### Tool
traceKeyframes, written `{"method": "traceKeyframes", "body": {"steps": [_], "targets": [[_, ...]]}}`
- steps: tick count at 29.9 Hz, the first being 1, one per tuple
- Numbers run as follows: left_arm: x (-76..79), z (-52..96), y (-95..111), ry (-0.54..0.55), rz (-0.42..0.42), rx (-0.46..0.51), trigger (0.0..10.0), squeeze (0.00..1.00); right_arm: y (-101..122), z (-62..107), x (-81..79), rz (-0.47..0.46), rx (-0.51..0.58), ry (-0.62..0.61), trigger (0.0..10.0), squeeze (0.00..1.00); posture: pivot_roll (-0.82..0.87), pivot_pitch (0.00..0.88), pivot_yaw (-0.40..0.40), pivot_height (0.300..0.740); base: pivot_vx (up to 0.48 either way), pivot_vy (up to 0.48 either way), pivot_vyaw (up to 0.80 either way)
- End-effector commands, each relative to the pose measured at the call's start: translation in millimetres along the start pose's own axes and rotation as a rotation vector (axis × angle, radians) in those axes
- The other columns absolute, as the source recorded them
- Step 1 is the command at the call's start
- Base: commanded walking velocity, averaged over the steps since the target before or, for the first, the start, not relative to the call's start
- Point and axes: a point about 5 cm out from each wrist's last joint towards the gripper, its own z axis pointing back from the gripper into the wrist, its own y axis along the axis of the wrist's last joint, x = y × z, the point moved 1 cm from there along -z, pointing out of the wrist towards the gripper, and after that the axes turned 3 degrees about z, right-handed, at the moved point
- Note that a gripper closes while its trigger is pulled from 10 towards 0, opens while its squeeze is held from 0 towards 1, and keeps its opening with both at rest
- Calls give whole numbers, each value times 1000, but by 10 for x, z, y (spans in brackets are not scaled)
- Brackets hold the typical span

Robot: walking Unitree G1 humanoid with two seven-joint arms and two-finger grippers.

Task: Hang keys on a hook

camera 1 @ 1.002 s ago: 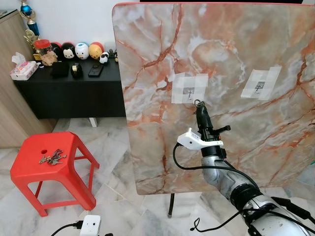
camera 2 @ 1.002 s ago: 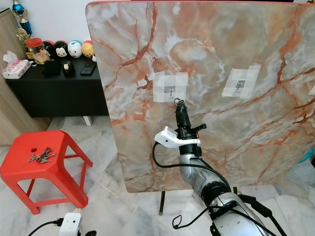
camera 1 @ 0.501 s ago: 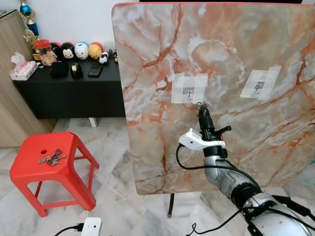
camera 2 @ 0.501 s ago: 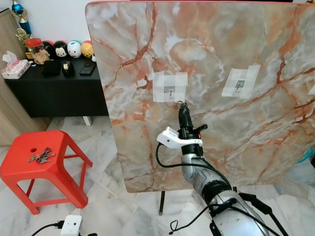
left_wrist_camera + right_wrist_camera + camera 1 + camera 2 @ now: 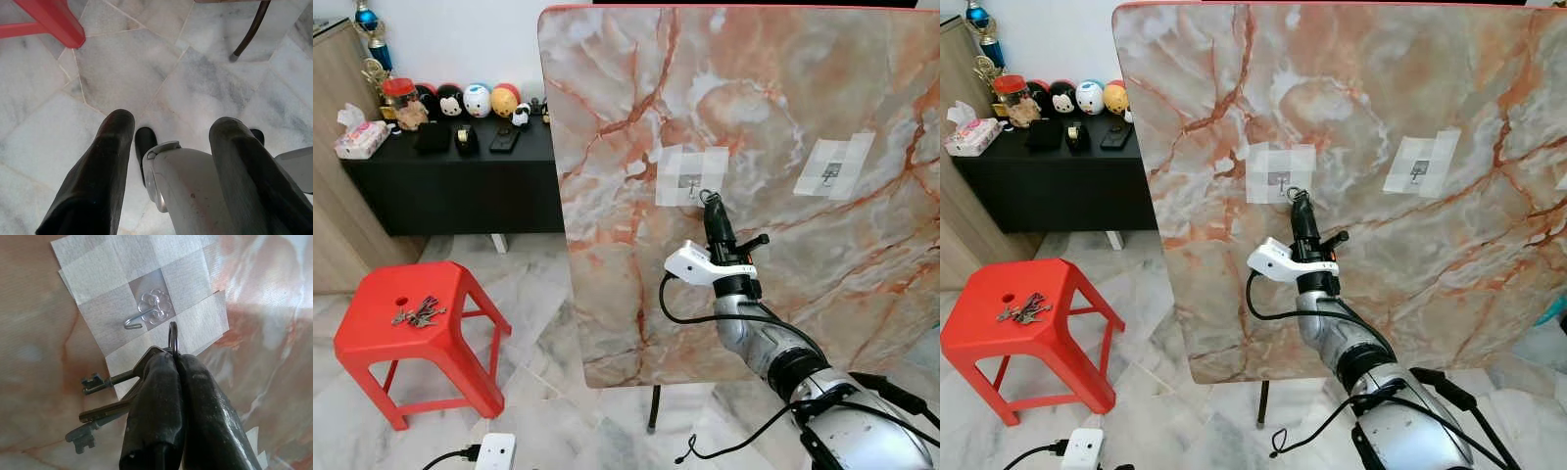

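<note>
Right gripper (image 5: 175, 363): raised against the marble board, fingers pressed together on a bunch of keys just below the near hook.
Keys (image 5: 105, 401): three or so dark metal keys fanning out to one side of the fingertips; their ring (image 5: 172, 339) sticks up past the tips, close beside the hook, not yet over it.
Hook (image 5: 146, 313): small wire hook on a clear flower-shaped pad, fixed under a square of pale tape (image 5: 691, 175) left of the board's middle.
Second hook (image 5: 830, 171): same kind, under its own tape square, further right on the board, bare.
Marble board (image 5: 636, 98): big upright slab, pink and orange veins, standing on a thin dark leg (image 5: 653, 408).
Left gripper (image 5: 168, 142): hanging low over the marble floor (image 5: 205, 83), fingers spread apart, holding nothing.
Red stool (image 5: 372, 328): far left, well apart from the board; another bunch of keys (image 5: 418, 313) lies on its seat.
Black sideboard (image 5: 450, 186): against the back wall, carrying round toy heads, a jar and a tissue pack.
White box (image 5: 496, 451): the camera on the left arm, above the floor, cable attached.
</note>
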Motion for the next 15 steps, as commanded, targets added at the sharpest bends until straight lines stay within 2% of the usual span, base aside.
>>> {"method": "traceKeyframes", "body": {"steps": [1,7,15], "targets": [[16,5,-44,-1,3,-19,10000,0,27,-61,26,-1,-3,4,10000,0,126,0,-50,740,0,0,0],[18,5,-44,1,6,-17,10000,0,46,-46,-26,6,1,55,10000,0,129,0,-51,740,0,0,0],[28,0,-34,0,10,-14,10000,0,56,-66,-18,12,10,63,10000,0,128,0,-54,740,0,0,0]]}}
